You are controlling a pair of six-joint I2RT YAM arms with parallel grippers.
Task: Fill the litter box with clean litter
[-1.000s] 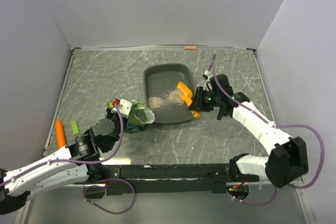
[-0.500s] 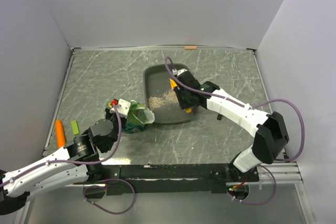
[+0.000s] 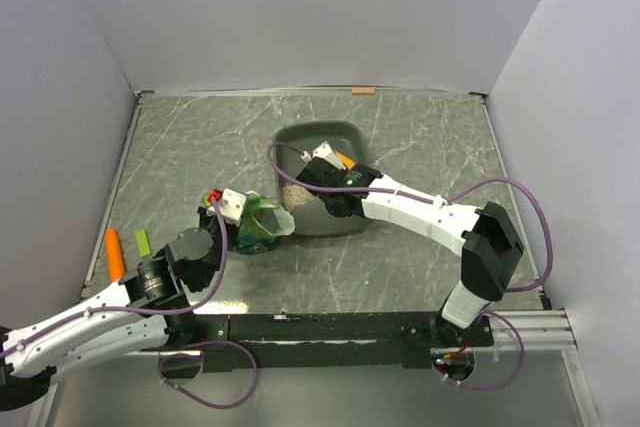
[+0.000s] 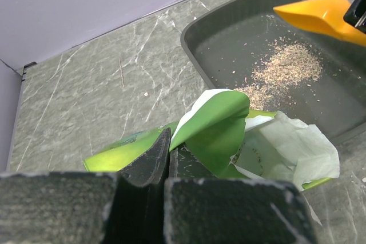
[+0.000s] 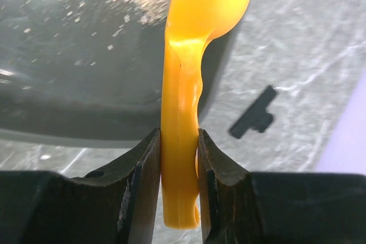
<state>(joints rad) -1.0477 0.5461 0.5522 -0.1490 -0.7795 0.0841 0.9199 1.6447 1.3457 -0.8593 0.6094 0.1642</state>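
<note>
The dark grey litter box (image 3: 352, 133) lies at the table's middle, with a thin scatter of pale beige litter (image 3: 297, 192) in its near-left part. My right gripper (image 3: 335, 171) reaches over the box and is shut on the handle of an orange scoop (image 3: 344, 159); the right wrist view shows the scoop (image 5: 184, 101) clamped edge-on between the fingers above the box wall (image 5: 86, 101). My left gripper (image 3: 228, 209) is shut on the green bag (image 3: 262, 225), whose open mouth faces the box. In the left wrist view the bag (image 4: 220, 127) lies just before the box rim (image 4: 191, 44) and litter (image 4: 286, 67).
An orange stick (image 3: 115, 253) and a small green piece (image 3: 143, 243) lie at the table's left edge. A strip of orange tape (image 3: 363, 91) sits at the back edge. Grey walls close in the left, back and right sides.
My right arm has turned the scoop, with the fingers still over the box's right part. The left arm and bag have barely moved.
</note>
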